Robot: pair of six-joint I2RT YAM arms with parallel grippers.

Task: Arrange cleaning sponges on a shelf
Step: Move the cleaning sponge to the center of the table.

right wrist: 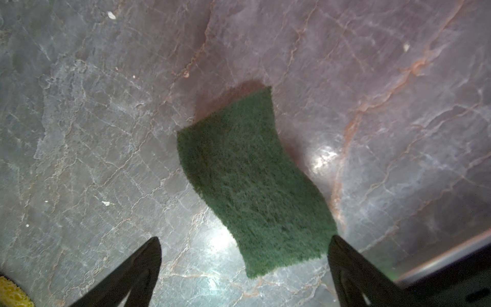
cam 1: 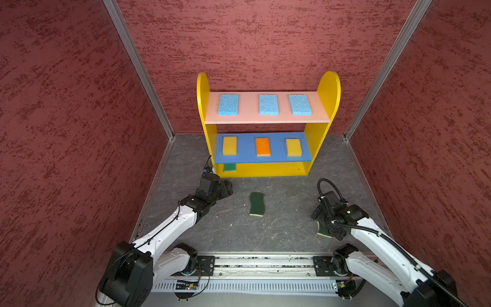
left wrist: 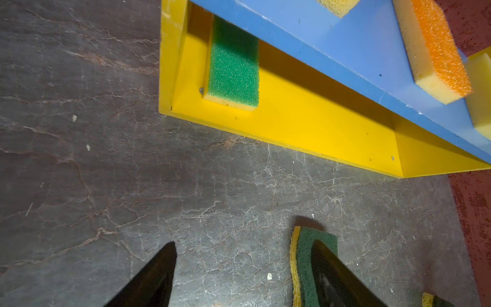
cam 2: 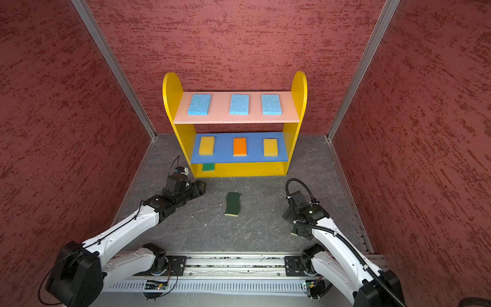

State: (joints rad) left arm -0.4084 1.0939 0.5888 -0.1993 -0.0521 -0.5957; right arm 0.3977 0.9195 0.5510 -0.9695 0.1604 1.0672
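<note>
Nearest, the right jaws gape empty over a dark green sponge (right wrist: 255, 180) on the tabletop (cam 1: 225, 231), seemingly poised to grasp it. A second dark green sponge (cam 1: 256, 203) lies further in. The left jaws, open and empty, hover beside the shelf (cam 1: 314, 148), whose base holds the bright green sponge (left wrist: 233, 66), since each level keeps one colour family.

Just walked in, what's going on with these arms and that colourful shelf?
The robot is stocking the shelf with sponges. Three light blue sponges lie on the pink top board, two yellow sponges and an orange-topped sponge on the blue middle board, and a bright green sponge on the yellow base. A dark green sponge lies on the floor. The right gripper hangs open over a second dark green sponge; the left gripper, open and empty, is near the base.
</note>
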